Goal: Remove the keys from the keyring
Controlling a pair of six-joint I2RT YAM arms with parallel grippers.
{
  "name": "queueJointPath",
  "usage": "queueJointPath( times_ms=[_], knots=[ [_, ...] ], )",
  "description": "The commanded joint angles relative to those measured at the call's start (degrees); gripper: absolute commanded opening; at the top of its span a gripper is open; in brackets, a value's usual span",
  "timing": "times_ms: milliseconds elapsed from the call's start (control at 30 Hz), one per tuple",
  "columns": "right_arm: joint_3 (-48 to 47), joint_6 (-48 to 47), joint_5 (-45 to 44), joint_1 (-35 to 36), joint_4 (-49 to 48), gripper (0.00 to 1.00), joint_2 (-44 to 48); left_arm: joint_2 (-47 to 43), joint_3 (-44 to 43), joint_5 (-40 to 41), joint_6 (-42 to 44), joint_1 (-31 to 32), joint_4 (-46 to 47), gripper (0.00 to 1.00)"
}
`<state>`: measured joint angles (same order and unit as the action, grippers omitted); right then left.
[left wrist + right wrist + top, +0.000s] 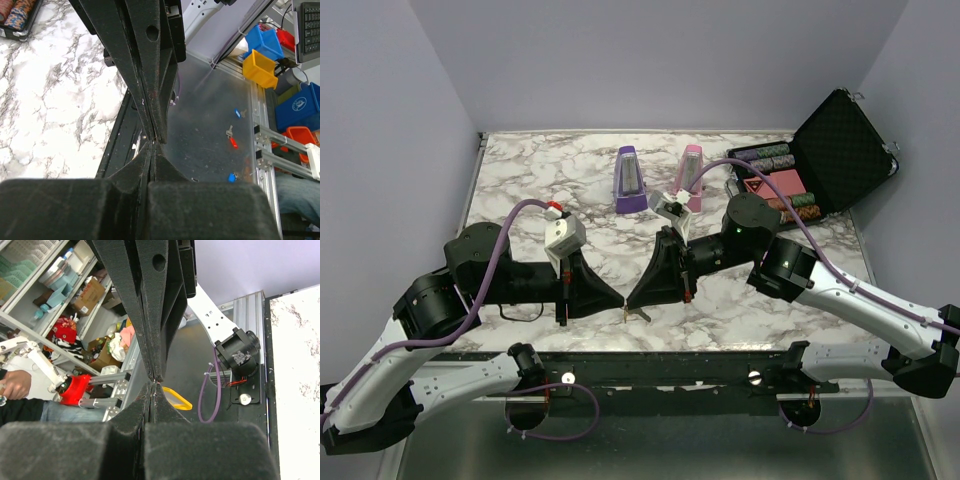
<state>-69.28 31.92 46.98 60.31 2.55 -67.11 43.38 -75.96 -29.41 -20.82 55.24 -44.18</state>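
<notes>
At the lower middle of the top view, by the near edge of the table [535, 170], the left hand [620, 302] and right hand [631, 300] meet tip to tip. Each has its fingers pinched together on the keys [634, 314], a tiny gold glint at the joined tips; finer detail is too small to tell.
</notes>
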Motion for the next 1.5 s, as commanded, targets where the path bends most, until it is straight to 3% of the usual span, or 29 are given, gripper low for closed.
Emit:
queueJointPath(
  times_ms=[0,300,533,667,833,1467],
  knots=[
    [-0.2,0.4,1.4,0.2,-2.0,0.01,-0.1,0.4,1.0,-1.8,-0.1,0.2,1.1,0.06],
    [-0.2,0.3,1.1,0.2,-1.9,0.01,0.2,0.1,1.7,-1.7,-0.5,0.2,1.7,0.04],
    [-0.2,0.3,1.2,0.2,-1.9,0.01,0.2,0.0,2.0,-2.1,-0.6,0.2,1.7,0.1],
    [-0.2,0.4,1.0,0.2,-1.9,0.01,0.3,-0.2,2.2,-1.8,-0.8,0.2,1.7,0.01],
    [0.6,0.8,0.2,0.2,-4.8,0.01,0.7,-1.2,4.2,-1.3,-2.7,0.2,4.7,0.0],
    [8.2,8.0,-9.1,0.2,-23.7,0.01,1.8,-9.0,11.5,16.0,-12.1,3.9,19.4,0.0]
  ],
)
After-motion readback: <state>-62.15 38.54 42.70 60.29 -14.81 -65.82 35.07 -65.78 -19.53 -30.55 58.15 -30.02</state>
